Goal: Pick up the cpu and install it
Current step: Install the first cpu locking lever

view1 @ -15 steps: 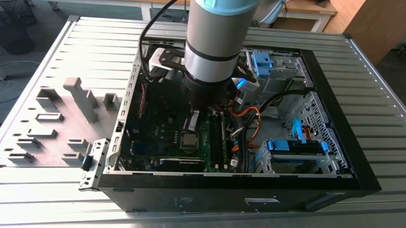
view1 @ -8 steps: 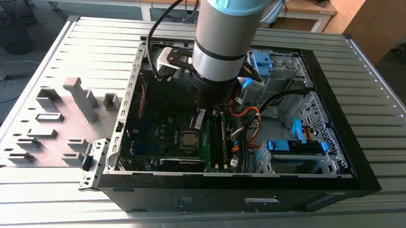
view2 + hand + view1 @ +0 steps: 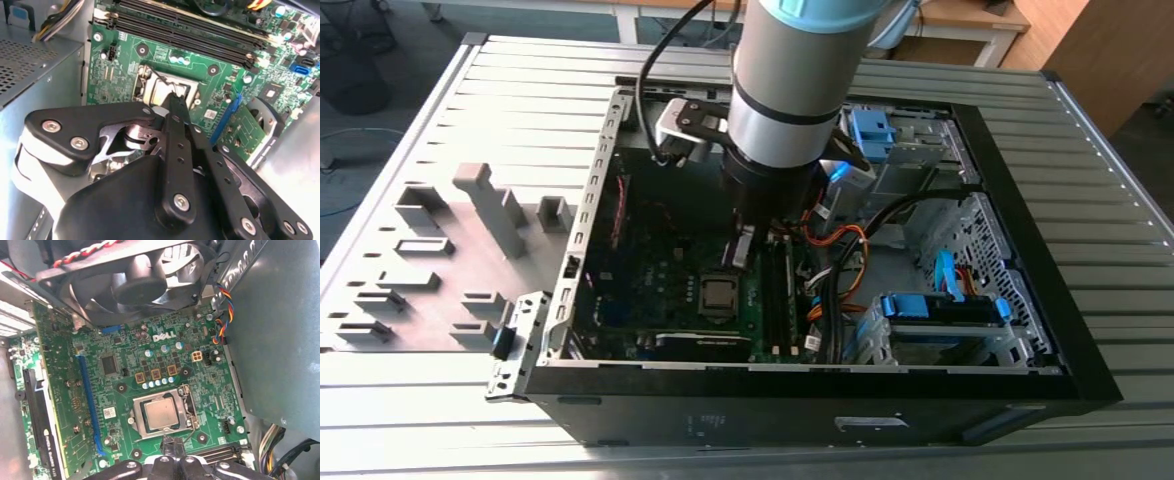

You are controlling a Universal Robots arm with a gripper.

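Note:
The cpu [image 3: 161,413], a small square chip with a dull silver top, lies flat in its socket on the green motherboard [image 3: 125,365], with the metal socket frame [image 3: 188,410] around it. It also shows in the second wrist view as the cpu [image 3: 162,90] and in the exterior view as the cpu [image 3: 716,293]. My gripper [image 3: 742,255] hangs inside the open PC case [image 3: 1014,330], a little above the chip and just off its edge. The black fingers come together to one narrow tip in both wrist views, gripper [image 3: 172,100] and gripper [image 3: 170,444], shut with nothing between them.
Long black memory slots [image 3: 190,27] run beside the socket. A black fan [image 3: 135,280] hangs over the board's far side. Orange cables [image 3: 841,250] and blue drive bays [image 3: 941,310] fill the exterior view's right. A grey slotted fixture [image 3: 454,250] stands outside the case.

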